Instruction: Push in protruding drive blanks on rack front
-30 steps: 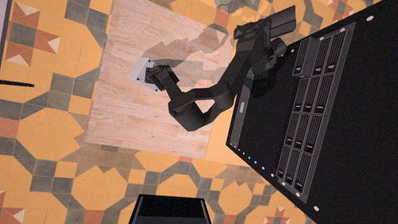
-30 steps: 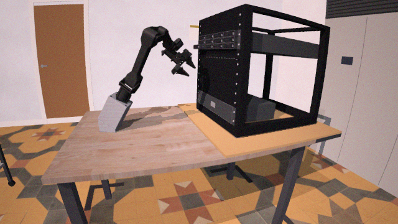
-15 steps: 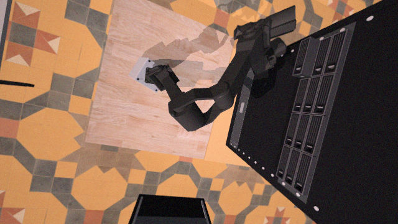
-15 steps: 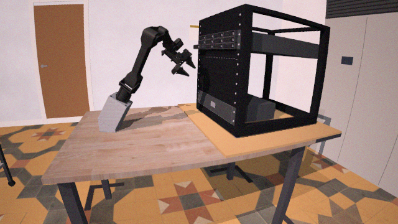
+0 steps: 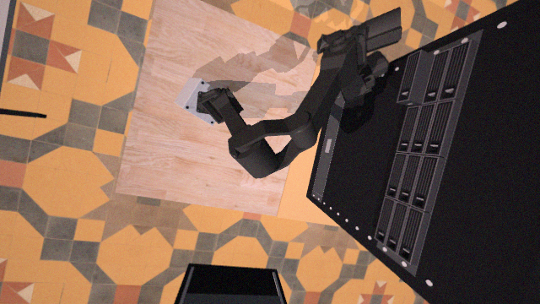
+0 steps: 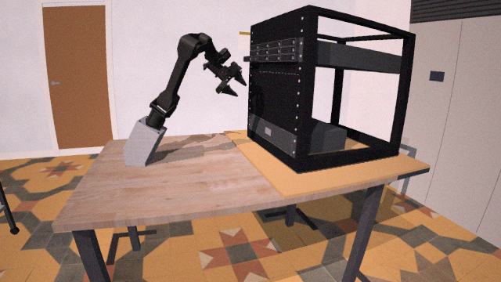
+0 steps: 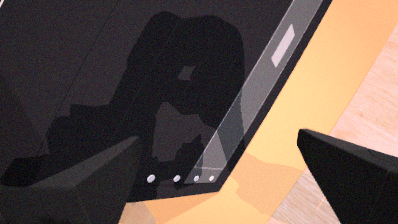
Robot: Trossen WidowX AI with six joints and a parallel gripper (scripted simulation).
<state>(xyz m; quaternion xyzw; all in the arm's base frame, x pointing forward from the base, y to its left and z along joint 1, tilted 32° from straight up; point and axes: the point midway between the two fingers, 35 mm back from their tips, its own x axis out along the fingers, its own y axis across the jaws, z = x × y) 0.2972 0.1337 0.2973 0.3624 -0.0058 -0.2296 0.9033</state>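
Note:
The black open-frame rack (image 6: 325,86) stands on an orange mat (image 6: 333,172). Near the top of its front is a row of drive blanks (image 5: 422,143), which also shows in the exterior view (image 6: 278,49). One blank at the far end of the row (image 5: 415,76) sticks out of the front; in the exterior view it shows as a short stub (image 6: 246,59). My gripper (image 6: 236,88) is open and empty. It hangs in front of the rack's plain black panel, below the drive row and apart from it. In the wrist view both fingers straddle the rack's lower corner.
A grey unit (image 6: 272,135) sits low in the rack front, also in the wrist view (image 7: 260,95). The arm's grey base (image 6: 142,142) stands on the wooden table (image 6: 176,180). A black box (image 5: 229,285) is on the floor below.

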